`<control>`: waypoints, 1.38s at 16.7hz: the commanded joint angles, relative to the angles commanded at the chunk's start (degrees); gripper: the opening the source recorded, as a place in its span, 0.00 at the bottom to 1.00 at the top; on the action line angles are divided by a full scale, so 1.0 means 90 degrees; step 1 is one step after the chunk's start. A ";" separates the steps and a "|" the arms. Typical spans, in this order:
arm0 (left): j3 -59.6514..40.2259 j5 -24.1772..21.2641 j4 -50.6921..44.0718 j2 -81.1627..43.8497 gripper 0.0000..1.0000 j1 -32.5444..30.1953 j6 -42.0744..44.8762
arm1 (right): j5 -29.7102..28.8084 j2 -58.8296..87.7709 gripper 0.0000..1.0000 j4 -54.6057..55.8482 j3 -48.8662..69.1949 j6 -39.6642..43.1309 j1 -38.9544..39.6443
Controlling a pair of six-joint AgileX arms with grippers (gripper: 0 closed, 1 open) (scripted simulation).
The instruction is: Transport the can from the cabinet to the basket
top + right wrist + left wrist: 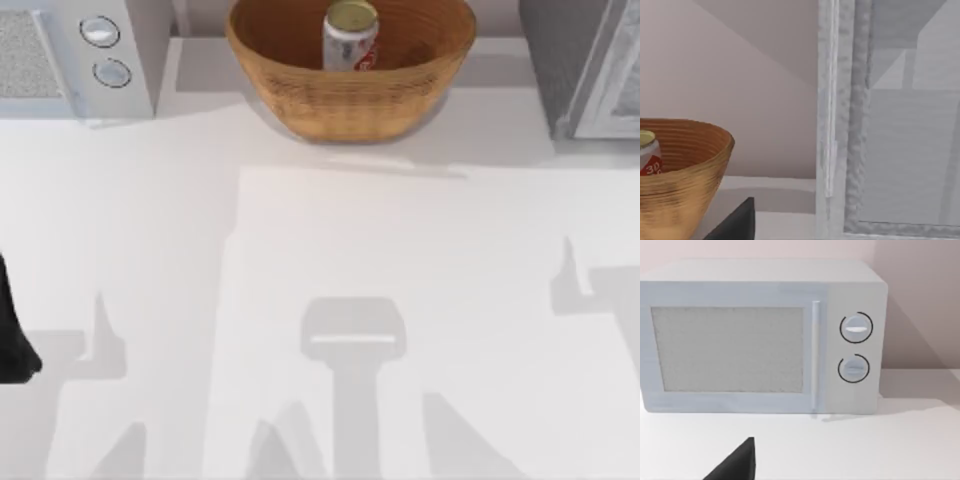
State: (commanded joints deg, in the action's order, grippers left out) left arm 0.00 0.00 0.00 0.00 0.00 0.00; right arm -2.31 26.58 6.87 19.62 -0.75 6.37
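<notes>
Looks finished: small white red-marked drink can [350, 36] upright inside the round tan wicker basket [300, 95], left of the dark grey cabinet [560, 60]; pincer states impossible to tell; nothing left but parking.

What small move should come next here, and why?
Probably none beyond keeping both arms parked. The can stands upright inside the basket, well away from the cabinet at the table's right. The left arm sits at the table's left edge, nothing held, so the job looks done.
</notes>
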 joint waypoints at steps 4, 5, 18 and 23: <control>0.0000 0.0000 0.0000 0.0000 1.00 0.0000 0.0000 | 0.0205 -0.1963 1.00 -0.0481 -0.1487 0.0049 -0.0460; 0.0000 0.0000 0.0000 0.0000 1.00 0.0000 0.0000 | 0.0226 -0.2294 1.00 -0.0572 -0.1728 0.0060 -0.0540; 0.0000 0.0000 0.0000 0.0000 1.00 0.0000 0.0000 | 0.0622 -0.2508 1.00 -0.0346 -0.2014 0.0071 -0.1048; 0.0000 0.0000 0.0000 0.0000 1.00 0.0000 0.0000 | 0.2038 -0.0502 1.00 0.1358 -0.1487 0.0039 -0.2489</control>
State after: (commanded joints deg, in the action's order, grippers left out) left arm 0.00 0.00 0.00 0.00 0.00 0.00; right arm 16.03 22.06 19.10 6.24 -0.40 -16.03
